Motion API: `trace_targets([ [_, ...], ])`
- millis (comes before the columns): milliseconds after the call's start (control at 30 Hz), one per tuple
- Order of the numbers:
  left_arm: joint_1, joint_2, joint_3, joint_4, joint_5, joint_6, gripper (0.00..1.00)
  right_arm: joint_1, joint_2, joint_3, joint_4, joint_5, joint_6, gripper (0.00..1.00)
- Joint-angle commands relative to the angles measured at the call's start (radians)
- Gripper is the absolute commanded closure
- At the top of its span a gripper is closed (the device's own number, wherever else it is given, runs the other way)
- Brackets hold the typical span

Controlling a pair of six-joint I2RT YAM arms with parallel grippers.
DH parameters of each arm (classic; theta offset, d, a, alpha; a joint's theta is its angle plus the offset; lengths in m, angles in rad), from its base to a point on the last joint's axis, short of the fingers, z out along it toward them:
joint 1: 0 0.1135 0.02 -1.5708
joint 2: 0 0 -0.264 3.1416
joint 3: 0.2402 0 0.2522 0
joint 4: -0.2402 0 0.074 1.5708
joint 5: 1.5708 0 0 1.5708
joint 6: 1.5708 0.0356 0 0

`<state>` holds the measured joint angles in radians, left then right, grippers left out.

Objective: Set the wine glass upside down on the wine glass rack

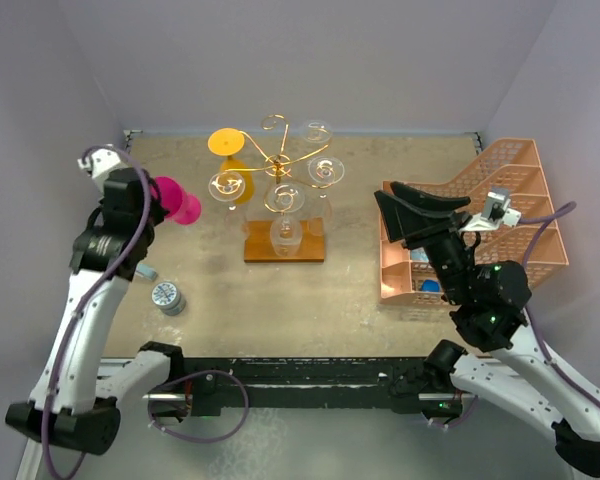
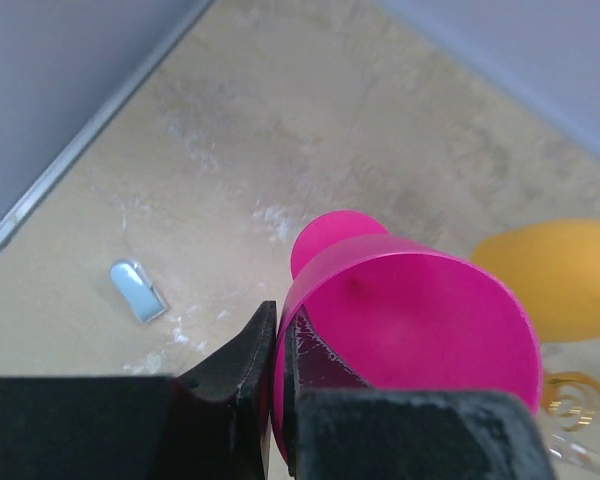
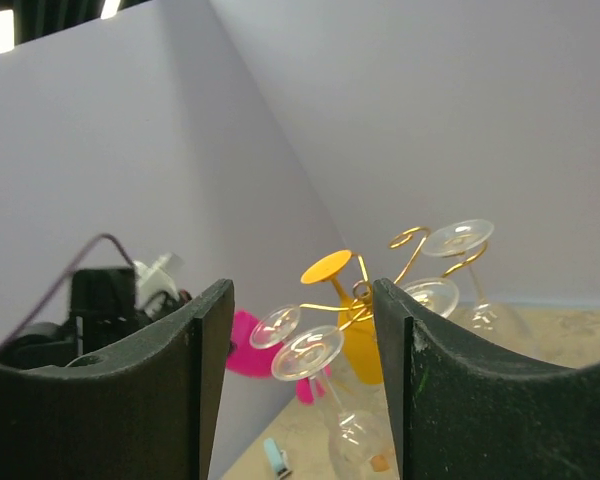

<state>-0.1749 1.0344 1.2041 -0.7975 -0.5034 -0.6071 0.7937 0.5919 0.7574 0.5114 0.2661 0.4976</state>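
The wine glass (image 1: 180, 204) is pink plastic. My left gripper (image 1: 153, 196) is shut on its bowl rim and holds it on its side in the air, left of the rack. In the left wrist view the fingers (image 2: 250, 355) pinch the rim of the pink glass (image 2: 410, 320), with its foot pointing away. The gold wire wine glass rack (image 1: 278, 165) stands on a brown wooden base (image 1: 310, 243), with an orange glass (image 1: 227, 143) and several clear glasses hanging upside down. My right gripper (image 1: 386, 215) is open and empty, right of the rack, facing it (image 3: 355, 300).
A salmon-pink tiered tray (image 1: 505, 190) stands at the right under my right arm, with a blue item (image 1: 430, 286) in it. A silver round tin (image 1: 167, 297) and a small blue clip (image 1: 145, 272) lie at the left front. Walls close the back and sides.
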Motion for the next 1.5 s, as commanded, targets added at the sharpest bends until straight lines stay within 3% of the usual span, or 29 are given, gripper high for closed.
trace_targets([
  [0,0.008,-0.148,0.107,0.027,-0.024,-0.027,1.0,0.003,0.031,0.058,0.049,-0.102,0.099,0.37],
  [133,0.008,-0.24,0.154,0.135,0.029,-0.062,1.0,0.003,0.04,0.046,0.155,-0.161,0.108,0.33],
  [333,0.008,-0.256,0.175,0.332,0.248,-0.143,1.0,0.003,0.14,0.084,0.201,-0.199,0.286,0.33],
  [733,0.008,-0.238,0.069,0.759,0.492,-0.324,1.0,0.003,0.355,0.252,0.309,-0.13,0.587,0.37],
  [1033,0.008,-0.18,-0.019,1.036,0.704,-0.444,1.0,0.021,0.587,0.406,0.482,-0.213,0.646,0.38],
  [1267,0.006,-0.129,-0.092,1.27,0.773,-0.531,1.0,0.068,0.692,0.512,0.407,-0.066,0.707,0.37],
  [1467,0.006,-0.123,-0.131,1.308,0.789,-0.555,1.0,0.085,0.797,0.601,0.341,0.007,0.835,0.42],
])
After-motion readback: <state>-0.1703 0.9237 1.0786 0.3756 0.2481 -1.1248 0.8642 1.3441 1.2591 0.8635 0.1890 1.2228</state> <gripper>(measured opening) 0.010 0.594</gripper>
